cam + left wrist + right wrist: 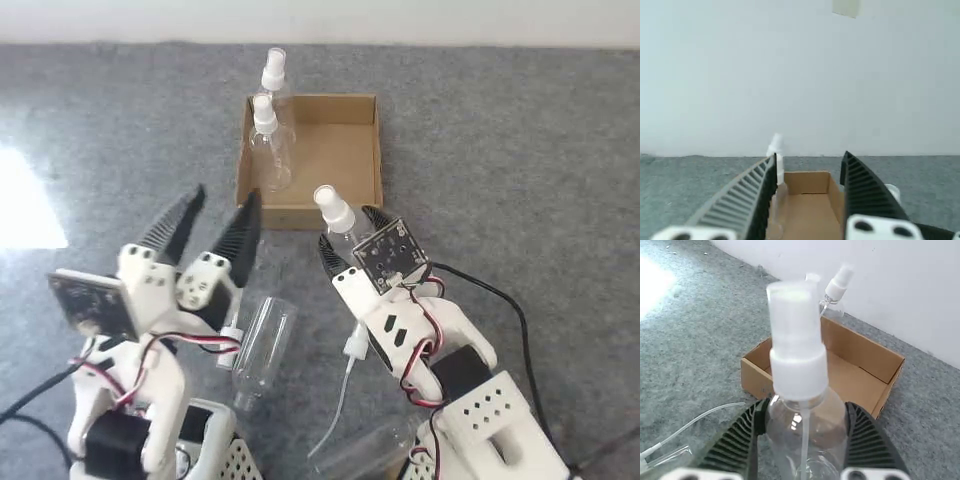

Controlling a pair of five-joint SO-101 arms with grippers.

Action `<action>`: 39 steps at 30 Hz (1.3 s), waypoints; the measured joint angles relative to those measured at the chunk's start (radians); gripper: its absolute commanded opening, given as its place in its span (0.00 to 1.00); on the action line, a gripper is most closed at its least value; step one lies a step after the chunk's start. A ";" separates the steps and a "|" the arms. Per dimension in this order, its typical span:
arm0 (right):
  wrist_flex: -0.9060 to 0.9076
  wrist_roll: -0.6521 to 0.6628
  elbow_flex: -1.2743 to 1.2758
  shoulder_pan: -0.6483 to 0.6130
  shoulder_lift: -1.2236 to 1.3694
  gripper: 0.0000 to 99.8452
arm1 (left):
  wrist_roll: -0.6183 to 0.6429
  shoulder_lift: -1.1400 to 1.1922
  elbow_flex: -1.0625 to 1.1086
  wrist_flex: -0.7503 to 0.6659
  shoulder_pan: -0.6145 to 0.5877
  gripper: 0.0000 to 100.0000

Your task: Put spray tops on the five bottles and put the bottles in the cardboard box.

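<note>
The left gripper (pixel 226 200) hovers spread and empty, with a topless bottle (pixel 262 345) lying behind its fingers and the cardboard box (pixel 335 155) just ahead of its tips. The box holds one spray-topped bottle (pixel 270 150) upright by the wall on that gripper's side. A second topped bottle (pixel 273 72) stands at the far corner, inside or behind unclear. The right gripper (pixel 348 235) is clenched on a third topped bottle (pixel 333 208), upright just short of the box's near wall.

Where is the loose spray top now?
In the high view the loose spray top lies on the table between the arms, beside the right arm, a clear bottle on its other side.
</note>
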 measured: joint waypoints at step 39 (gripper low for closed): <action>-0.071 0.000 0.000 0.000 0.000 0.09 | 0.000 0.003 0.514 -0.236 -0.499 0.20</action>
